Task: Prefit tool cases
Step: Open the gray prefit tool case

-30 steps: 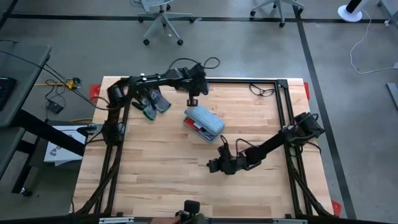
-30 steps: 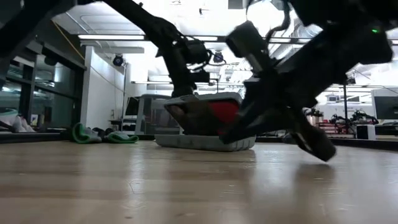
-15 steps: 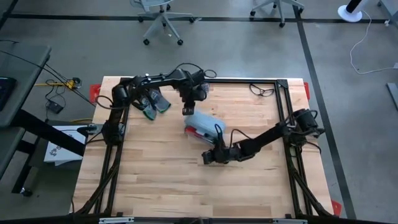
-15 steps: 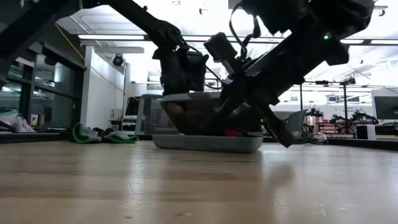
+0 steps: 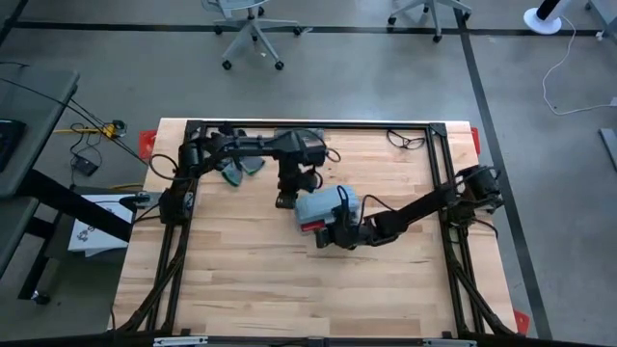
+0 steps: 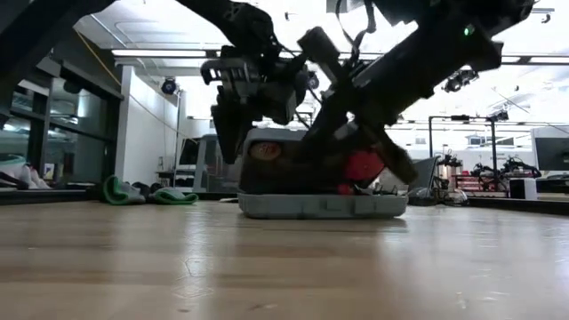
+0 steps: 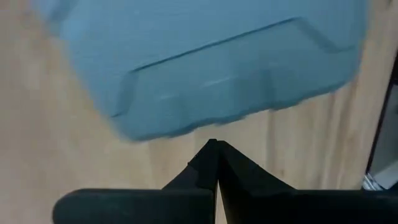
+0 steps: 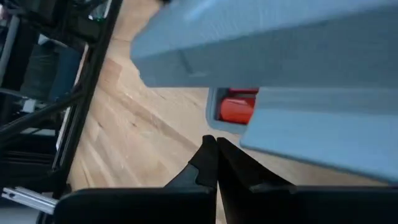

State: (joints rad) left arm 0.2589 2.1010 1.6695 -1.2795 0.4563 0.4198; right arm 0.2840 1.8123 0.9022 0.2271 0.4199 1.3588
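Note:
The blue-grey tool case (image 5: 328, 205) lies near the table's middle, its base (image 6: 320, 205) flat on the wood and its lid (image 8: 267, 37) ajar, with a red tool (image 8: 236, 112) showing in the gap. My left gripper (image 5: 286, 200) is shut and points steeply down at the case's left side; in its wrist view the tips (image 7: 213, 148) stand just short of the ribbed shell (image 7: 205, 68). My right gripper (image 5: 323, 239) is shut at the case's near left corner, its tips (image 8: 211, 142) right before the gap between lid and base. My right gripper's shut fingertips (image 8: 219, 152) lie slanting from the near side at the base's corner (image 8: 214, 115), below the raised lid. I cannot tell whether they touch it. My left gripper touches nothing that shows; a strip of wood lies between its tips and the case.
Dark and green gloves (image 5: 241, 166) lie at the far left, also seen in the low view (image 6: 147, 193). A pair of glasses (image 5: 406, 141) lies at the far right. The black frame (image 5: 439, 154) borders the table. Bare wood spreads along the near side.
My left gripper has swung from the case's far side toward the near edge, down to its left side, tipping steeply down. My right gripper has moved left and toward the far edge, up to the case's near corner. The case has turned about and shifted slightly rightward.

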